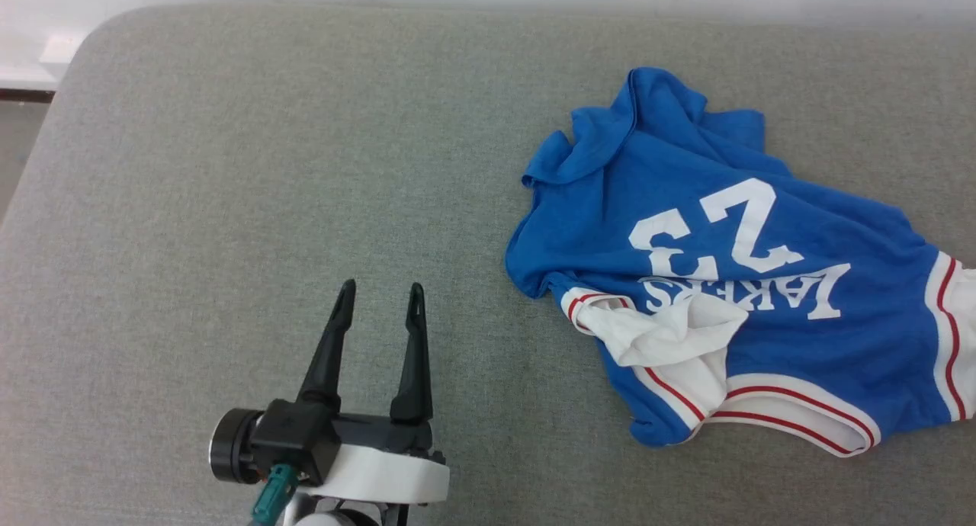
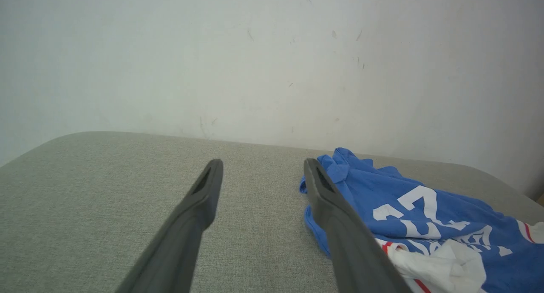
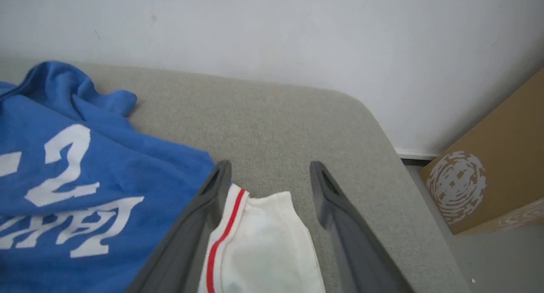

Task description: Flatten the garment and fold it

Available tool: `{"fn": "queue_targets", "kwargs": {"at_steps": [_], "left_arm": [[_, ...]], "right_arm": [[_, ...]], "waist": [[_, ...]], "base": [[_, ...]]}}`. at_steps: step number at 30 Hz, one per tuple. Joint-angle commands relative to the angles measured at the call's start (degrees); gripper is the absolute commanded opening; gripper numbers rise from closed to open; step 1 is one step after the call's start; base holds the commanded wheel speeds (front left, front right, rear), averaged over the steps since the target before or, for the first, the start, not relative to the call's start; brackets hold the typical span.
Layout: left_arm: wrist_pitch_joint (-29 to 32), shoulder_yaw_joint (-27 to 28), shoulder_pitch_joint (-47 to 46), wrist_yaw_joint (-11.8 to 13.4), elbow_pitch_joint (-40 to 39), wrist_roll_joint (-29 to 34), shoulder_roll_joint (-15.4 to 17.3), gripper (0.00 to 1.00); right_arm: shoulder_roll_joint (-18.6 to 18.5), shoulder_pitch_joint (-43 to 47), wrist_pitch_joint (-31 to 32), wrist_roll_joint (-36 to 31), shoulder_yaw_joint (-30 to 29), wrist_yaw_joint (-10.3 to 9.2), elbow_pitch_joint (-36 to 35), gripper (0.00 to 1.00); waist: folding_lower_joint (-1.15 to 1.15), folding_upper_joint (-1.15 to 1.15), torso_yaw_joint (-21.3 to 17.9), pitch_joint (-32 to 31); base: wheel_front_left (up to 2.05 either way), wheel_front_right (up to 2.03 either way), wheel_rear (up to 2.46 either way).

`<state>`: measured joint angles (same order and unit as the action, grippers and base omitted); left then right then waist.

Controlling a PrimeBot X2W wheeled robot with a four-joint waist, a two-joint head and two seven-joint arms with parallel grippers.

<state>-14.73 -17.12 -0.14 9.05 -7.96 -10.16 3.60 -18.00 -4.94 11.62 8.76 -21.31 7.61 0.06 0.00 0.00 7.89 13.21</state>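
Shirt crumpled on the desk's right side, not flat yet. Our right claw is spread wide astride its white sleeve, gripping nothing, likely set to pull it out. Our left claw is wide open, empty, over bare desk.

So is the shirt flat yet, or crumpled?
Crumpled: the garment lies bunched, one white sleeve flopped over its lettering.

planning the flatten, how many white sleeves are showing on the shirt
2. One sleeve lies crumpled on the garment below the lettering; the other lies at its right end, between the right gripper's open fingers.
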Motion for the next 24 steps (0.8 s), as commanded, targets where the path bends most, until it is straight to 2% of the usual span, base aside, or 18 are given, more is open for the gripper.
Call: {"fn": "queue_targets", "kwargs": {"at_steps": [1,5,8,12,15,18,21,24], "left_arm": [[-0.27,-0.11,0.29,-0.54,0.22,0.63,-0.17,1.0],[-0.27,-0.81,0.74,-0.71,0.22,1.48,-0.19,1.0],[-0.27,-1.42,1.53,-0.74,0.41,2.03,-0.12,1.0],[0.41,-2.49,2.83,-0.43,0.93,2.3,-0.07,1.0],[3.78,-4.23,1.92,-0.89,0.4,2.78,-0.05,1.0],[9.64,-7.35,-1.74,-3.44,-0.7,4.56,1.04,1.0],[18.24,-11.49,-6.86,-7.4,-0.86,6.88,2.31,1.0],[25.72,-14.5,-11.36,-10.64,-0.4,6.17,1.6,1.0]], "right_arm": [[1.31,-0.5,-1.61,-0.69,-0.04,-0.12,-1.89,1.0],[8.61,1.86,-9.61,-2.5,-0.12,-0.12,-11.38,1.0],[13.62,5.91,-14.41,-3.68,1.57,-0.12,-15.69,1.0],[15.05,10.93,-16.88,-1.09,4.26,-0.12,-16.31,1.0],[15.09,12.11,-17.65,0.4,5.03,-0.12,-14.45,1.0],[15.1,11.33,-17.91,0.08,4.56,-0.12,-13.99,1.0],[15.11,10.17,-17.58,-0.41,4.11,-0.12,-13.93,1.0],[15.11,9.41,-17.13,-0.25,4.14,-0.12,-13.9,1.0]], "waist": [[0.0,0.0,-0.34,-0.51],[0.0,0.0,-0.83,-1.12],[0.0,0.0,-1.52,-1.58],[0.0,0.0,-2.94,-1.94],[0.0,0.0,-3.63,-1.76],[0.0,0.0,-3.98,-1.39],[0.0,0.0,-4.02,-0.81],[0.0,0.0,-4.03,0.1]], "base": [[0.0,0.0,0.0],[0.0,0.0,0.0],[0.0,0.0,0.0],[0.0,0.0,0.0],[0.0,0.0,0.0],[0.0,0.0,0.0],[0.0,0.0,0.0],[0.0,0.0,0.0]]}}
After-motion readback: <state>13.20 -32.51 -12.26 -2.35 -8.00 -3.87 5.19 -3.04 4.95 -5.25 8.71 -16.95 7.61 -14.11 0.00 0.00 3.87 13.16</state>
